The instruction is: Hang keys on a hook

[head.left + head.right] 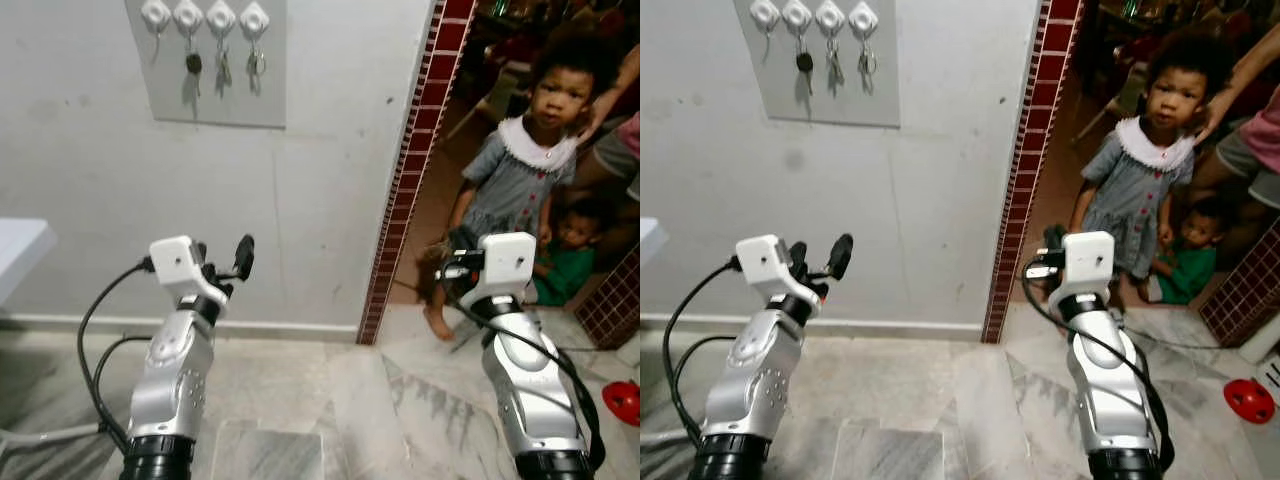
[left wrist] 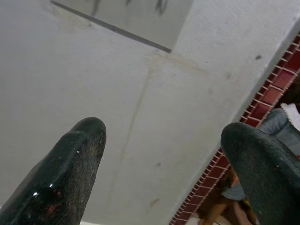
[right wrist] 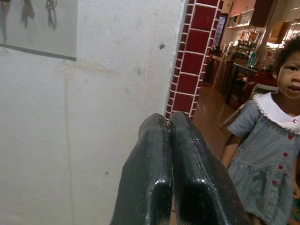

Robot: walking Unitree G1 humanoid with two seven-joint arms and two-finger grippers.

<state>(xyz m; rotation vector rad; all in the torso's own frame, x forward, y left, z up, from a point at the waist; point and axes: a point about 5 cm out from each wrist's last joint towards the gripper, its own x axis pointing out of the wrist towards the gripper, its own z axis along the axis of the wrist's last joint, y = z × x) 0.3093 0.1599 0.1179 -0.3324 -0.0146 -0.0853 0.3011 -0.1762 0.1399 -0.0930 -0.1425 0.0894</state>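
**Both grippers raised below the key board**

The left gripper [image 1: 228, 262] has its two black fingers spread wide with nothing between them, its arm raised from the elbow toward the wall [image 1: 330, 170]. The keys [image 1: 222, 66] hang at about 12 o'clock from it, well above, on white hooks [image 1: 205, 16] on a grey board [image 1: 215, 100]. The right gripper [image 3: 171, 173], arm raised likewise, has fingers pressed together, empty. At its 1 o'clock stands a child [image 1: 520, 170] in the doorway, with a smaller one low down at about 3 o'clock.
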